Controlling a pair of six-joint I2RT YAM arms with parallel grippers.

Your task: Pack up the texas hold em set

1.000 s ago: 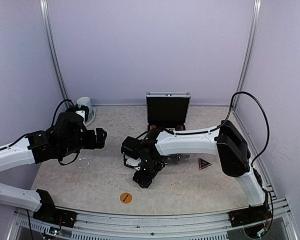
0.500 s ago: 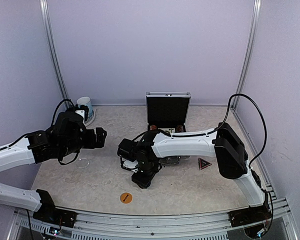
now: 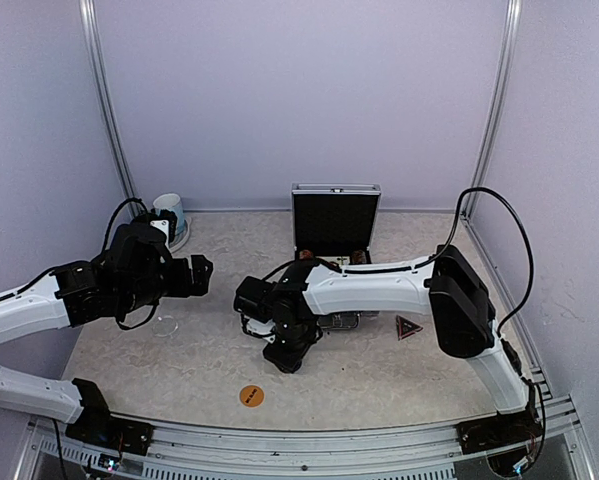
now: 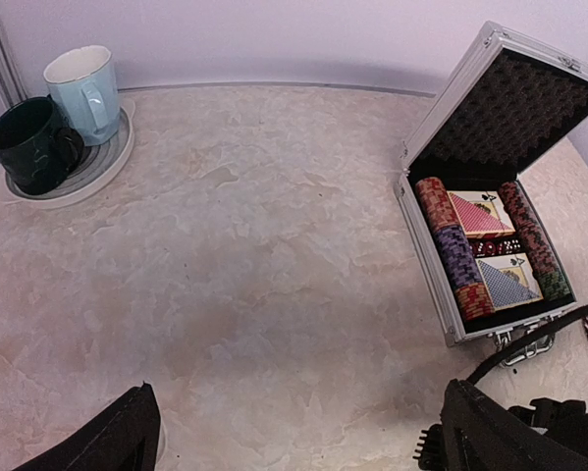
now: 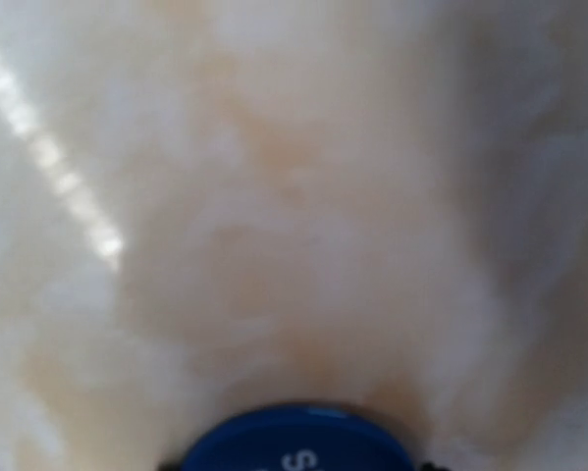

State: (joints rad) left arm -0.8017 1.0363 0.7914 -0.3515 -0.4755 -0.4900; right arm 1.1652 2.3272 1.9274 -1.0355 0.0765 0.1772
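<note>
one silver case [image 4: 509, 108] stands open far across the surface [image 4: 225, 275], holding two chip rows [image 4: 455, 260] and two card decks [image 4: 480, 211]. one orange button [image 3: 251, 396] and one triangular marker [image 3: 408, 327] lie outside it. left pincer [image 4: 298, 397] gapes, empty. right pincer [image 3: 282, 360] points down at one blue button [image 5: 294, 446] (grip or not: cannot tell). two mugs [image 4: 78, 88] far left.

The right arm [image 3: 369, 285] swung slightly to the left. The right gripper [image 3: 282, 357] edged a little left with it.
</note>
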